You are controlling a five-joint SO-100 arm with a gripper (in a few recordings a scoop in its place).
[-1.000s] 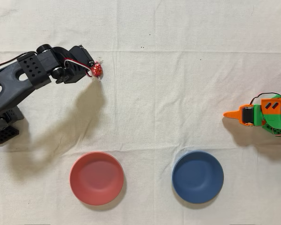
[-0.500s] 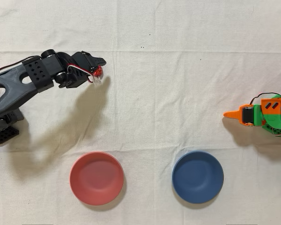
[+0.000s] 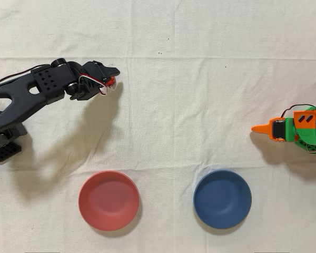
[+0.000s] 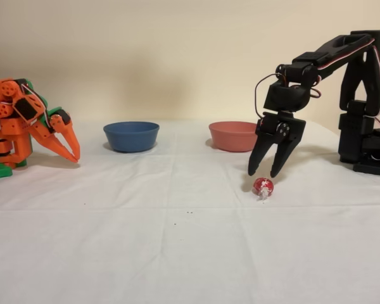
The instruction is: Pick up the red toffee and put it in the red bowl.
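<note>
Your gripper (image 4: pixel 263 172) hangs just above the toffee (image 4: pixel 263 186), jaws apart to straddle it, well short of the red bowl (image 4: pixel 234 135).

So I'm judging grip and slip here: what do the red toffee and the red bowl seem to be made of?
Red toffee: shiny foil, judging by its glints, with clear twisted wrap ends, probably cellophane. Red bowl: smooth matte salmon-red with no glare, likely plastic, though the exact material is uncertain.

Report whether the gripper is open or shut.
Open: the gripper's fingers are spread apart above the toffee, which lies on the cloth.
</note>
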